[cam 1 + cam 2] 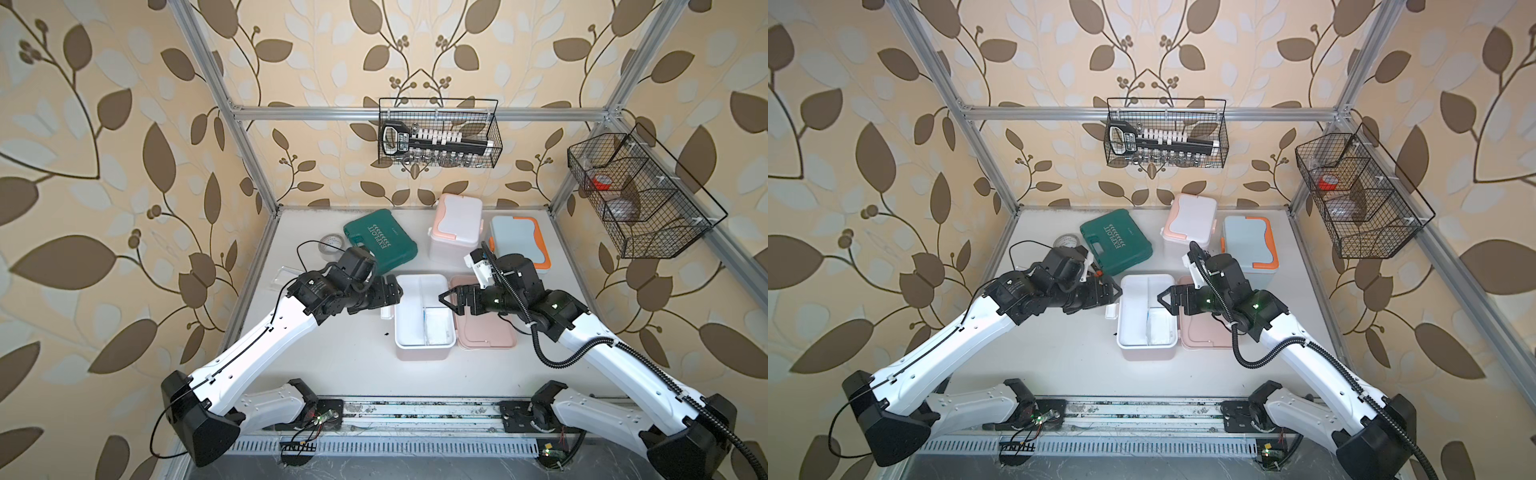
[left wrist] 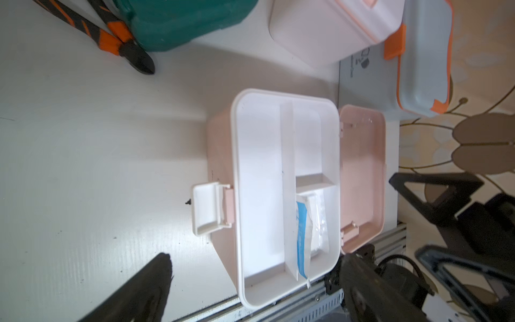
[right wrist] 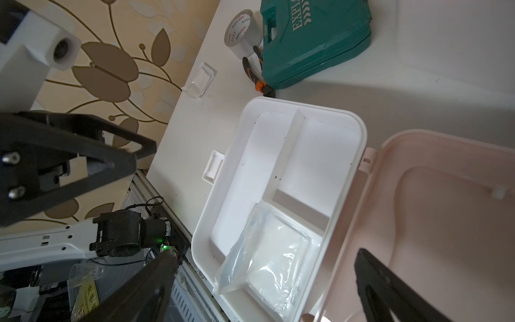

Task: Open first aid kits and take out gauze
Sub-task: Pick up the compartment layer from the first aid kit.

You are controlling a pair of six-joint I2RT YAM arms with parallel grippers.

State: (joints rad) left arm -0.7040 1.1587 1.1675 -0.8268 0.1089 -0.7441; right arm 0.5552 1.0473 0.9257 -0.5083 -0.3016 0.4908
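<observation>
The dusty pink first aid kit stands open mid-table, its lid laid flat to the right. A gauze packet lies in the near right compartment of its white tray, plain in the right wrist view and edge-on in the left wrist view. My left gripper hovers open by the kit's left side, above the latch. Over the seam between tray and lid, my right gripper is open and holds nothing. The white and peach kit and the blue and orange kit stand shut behind.
A second clear gauze packet lies on the table at the left, by the wall. A dark green case, a grey tape roll and orange-handled pliers sit at the back left. Wire baskets hang on the walls.
</observation>
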